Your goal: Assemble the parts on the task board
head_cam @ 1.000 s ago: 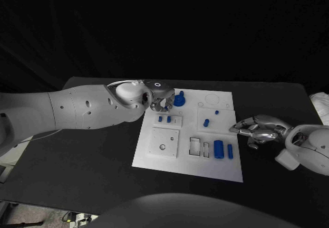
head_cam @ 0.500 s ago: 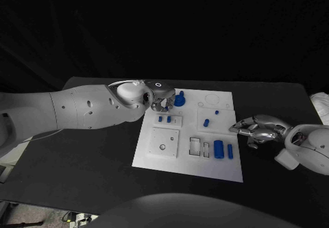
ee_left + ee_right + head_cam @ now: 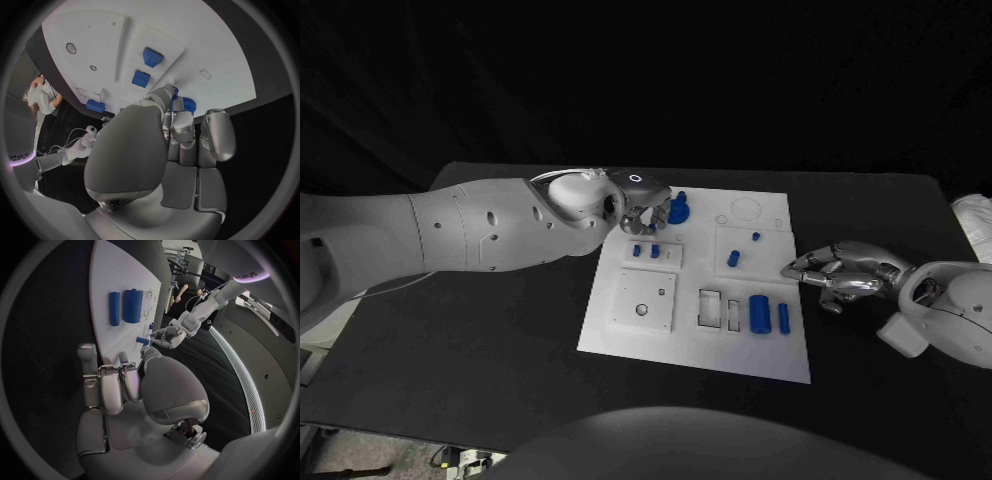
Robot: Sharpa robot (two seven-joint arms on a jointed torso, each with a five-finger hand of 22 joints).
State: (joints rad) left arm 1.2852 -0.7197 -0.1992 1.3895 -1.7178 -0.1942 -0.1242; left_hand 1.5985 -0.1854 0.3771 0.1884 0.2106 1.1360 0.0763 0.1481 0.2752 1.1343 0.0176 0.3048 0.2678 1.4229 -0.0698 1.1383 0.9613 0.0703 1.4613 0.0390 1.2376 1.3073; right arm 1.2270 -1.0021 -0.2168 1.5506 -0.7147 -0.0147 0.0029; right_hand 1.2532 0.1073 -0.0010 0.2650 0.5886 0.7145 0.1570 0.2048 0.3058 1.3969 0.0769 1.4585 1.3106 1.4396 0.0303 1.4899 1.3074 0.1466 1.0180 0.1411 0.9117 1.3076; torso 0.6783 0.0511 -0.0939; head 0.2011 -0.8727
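Right now, your black table (image 3: 473, 340) carries the white task board (image 3: 661, 335), which lies between the two hands. Your left hand (image 3: 640, 212) hangs over the board's far corner, fingers (image 3: 182, 127) drawn close together and pointing down at a large blue part (image 3: 678, 210) just beside them; the left wrist view shows blue right at the fingertips, but you cannot tell from these views whether the part is actually pinched or only touched. Just nearer you than that hand, two small blue pegs (image 3: 645, 251) stand in a raised block of the board. Your right hand (image 3: 837, 274) hovers by the board's right edge, its fingers (image 3: 111, 385) curled in side by side with nothing visible in them. Just inward of that hand lie a fat blue cylinder (image 3: 760, 312) and a thin blue bar (image 3: 785, 318) beside each other, and farther from you stands another small blue peg (image 3: 734, 258).
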